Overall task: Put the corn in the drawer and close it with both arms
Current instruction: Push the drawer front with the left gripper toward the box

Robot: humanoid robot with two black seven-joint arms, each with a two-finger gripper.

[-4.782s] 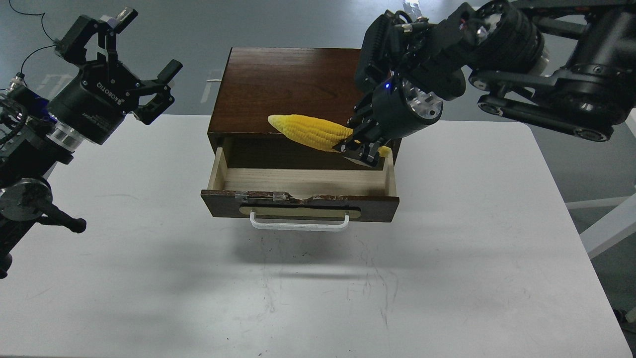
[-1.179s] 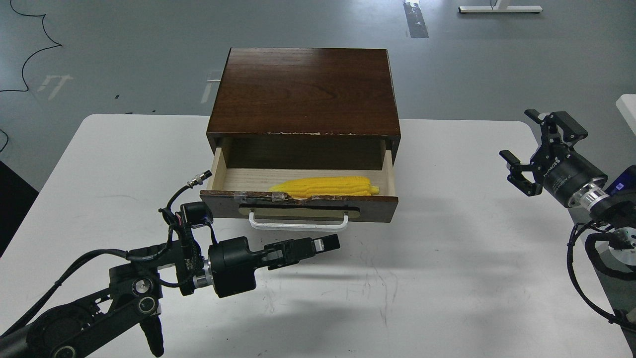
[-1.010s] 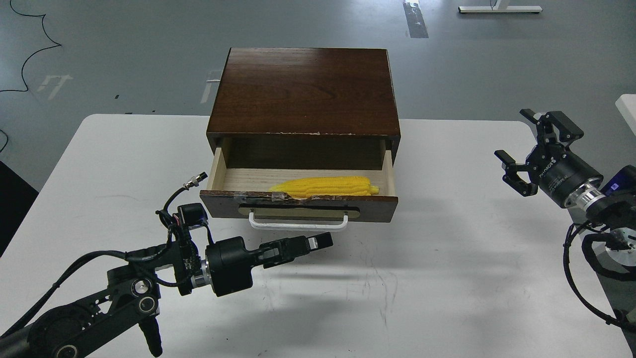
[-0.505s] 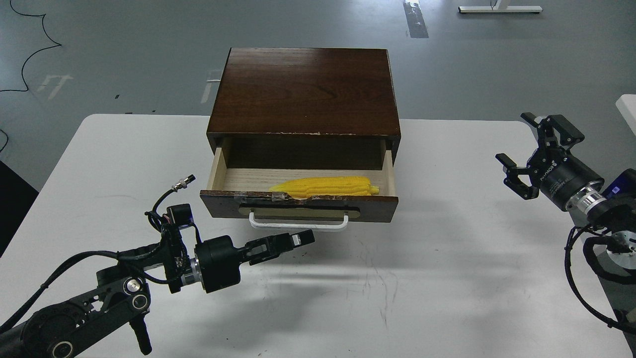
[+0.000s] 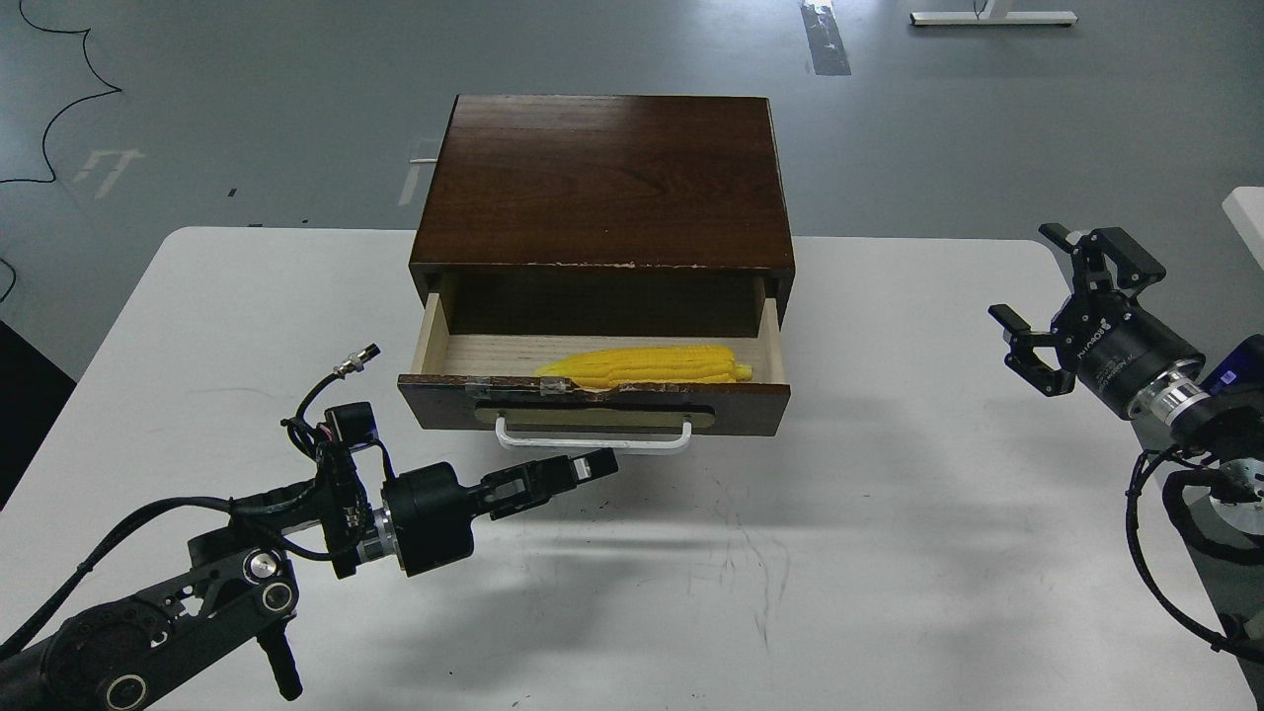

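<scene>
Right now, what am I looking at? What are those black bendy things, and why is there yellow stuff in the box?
You are looking through a camera on a robot's head, down at a white table. The black bendy things are the robot's two arms. Each ends in a gripper, a claw with two fingers. The left gripper is shut, holds nothing, and points at the white handle of the drawer. The right gripper is open and empty, off to the side above the table. The box is a small brown wooden cabinet with its drawer pulled out. The yellow thing is a corn cob lying inside the drawer. Nobody is holding it.
</scene>
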